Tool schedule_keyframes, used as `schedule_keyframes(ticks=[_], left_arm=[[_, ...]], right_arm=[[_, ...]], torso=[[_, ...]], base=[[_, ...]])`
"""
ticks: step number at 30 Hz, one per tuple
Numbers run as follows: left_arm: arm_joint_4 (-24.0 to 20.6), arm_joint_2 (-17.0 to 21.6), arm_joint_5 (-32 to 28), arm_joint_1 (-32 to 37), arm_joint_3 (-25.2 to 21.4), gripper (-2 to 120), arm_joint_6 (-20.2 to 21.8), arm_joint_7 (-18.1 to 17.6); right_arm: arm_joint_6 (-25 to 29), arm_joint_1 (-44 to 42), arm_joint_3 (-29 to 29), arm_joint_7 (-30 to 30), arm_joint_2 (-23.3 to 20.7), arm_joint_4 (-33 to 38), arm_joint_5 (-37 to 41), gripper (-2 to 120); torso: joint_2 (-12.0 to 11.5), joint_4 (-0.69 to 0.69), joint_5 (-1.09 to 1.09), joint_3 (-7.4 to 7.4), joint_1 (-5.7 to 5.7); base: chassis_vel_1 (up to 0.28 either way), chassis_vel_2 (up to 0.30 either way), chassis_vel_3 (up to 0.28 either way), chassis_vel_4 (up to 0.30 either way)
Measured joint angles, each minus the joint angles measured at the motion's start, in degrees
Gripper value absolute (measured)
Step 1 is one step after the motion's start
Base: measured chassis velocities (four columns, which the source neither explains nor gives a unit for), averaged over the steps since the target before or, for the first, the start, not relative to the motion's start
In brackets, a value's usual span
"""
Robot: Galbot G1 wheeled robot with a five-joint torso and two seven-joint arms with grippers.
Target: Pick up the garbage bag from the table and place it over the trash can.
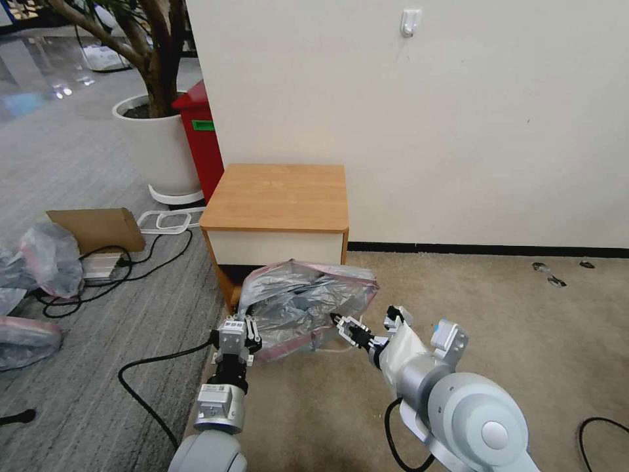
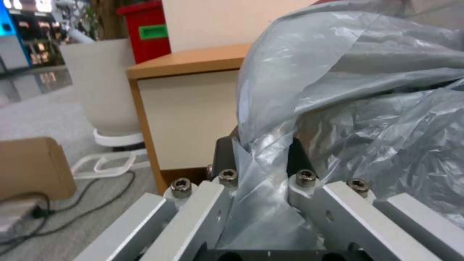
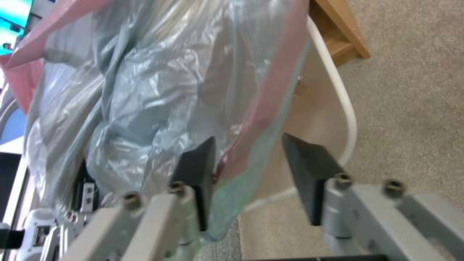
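The grey, wrinkly garbage bag (image 1: 303,303) with its pink edge hangs low in front of the table (image 1: 278,195), spread between my two grippers. My left gripper (image 1: 247,323) is shut on the bag's left side, with plastic bunched between its dark pads (image 2: 223,152). At the bag's right side my right gripper (image 1: 338,322) stands open. The bag's pink rim (image 3: 270,101) runs between its fingers (image 3: 303,170), close to one pad. The cream trash can (image 3: 313,119) sits under the bag, and a strip of its rim (image 1: 326,351) peeks out below the plastic.
The wall rises just behind the nightstand. A tall red bin (image 1: 200,134) and a white planter (image 1: 156,145) stand at the back left. Cardboard (image 1: 98,226), black cables (image 1: 141,387) and puffy plastic bundles (image 1: 46,259) lie on the left floor. Beige carpet lies to the right.
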Motion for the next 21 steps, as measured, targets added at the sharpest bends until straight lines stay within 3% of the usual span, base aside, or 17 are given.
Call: schedule_keyframes(ticks=[4, 6, 9, 14, 21], left_arm=[[-1.2, -0.5, -8.2, -0.2, 0.8, 6, 2.8, -1.8], [-1.3, -0.6, -9.3, -0.3, 0.8, 6, 3.1, -2.1], [-2.1, -0.5, -14.5, -0.6, 0.9, 6, 5.1, -3.2], [-3.2, -0.2, -22.6, -1.7, 0.8, 6, 9.0, -6.0], [-4.0, 0.2, -29.4, -2.7, 0.5, 6, 11.5, -7.8]], right_arm=[[-0.1, -0.6, 0.0, -0.3, -0.9, 0.4, -0.4, 19], [-0.1, -0.7, 0.2, -0.4, -0.9, 0.4, -0.5, 15], [-0.1, -1.3, 0.8, -0.7, -1.1, 0.8, -0.9, 1], [-0.2, -2.4, 1.8, -1.3, -1.9, 2.7, -3.0, 0], [-0.3, -2.7, 2.7, -1.4, -2.4, 1.9, -4.9, 0]], torso=[[0.0, 0.0, 0.0, 0.0, 0.0], [0.0, 0.0, 0.0, 0.0, 0.0], [0.0, 0.0, 0.0, 0.0, 0.0], [0.0, 0.0, 0.0, 0.0, 0.0], [0.0, 0.0, 0.01, 0.0, 0.0]], base=[[0.0, 0.0, 0.0, 0.0], [0.0, 0.0, 0.0, 0.0], [0.0, 0.0, 0.0, 0.0], [0.0, 0.0, 0.0, 0.0], [0.0, 0.0, 0.0, 0.0]])
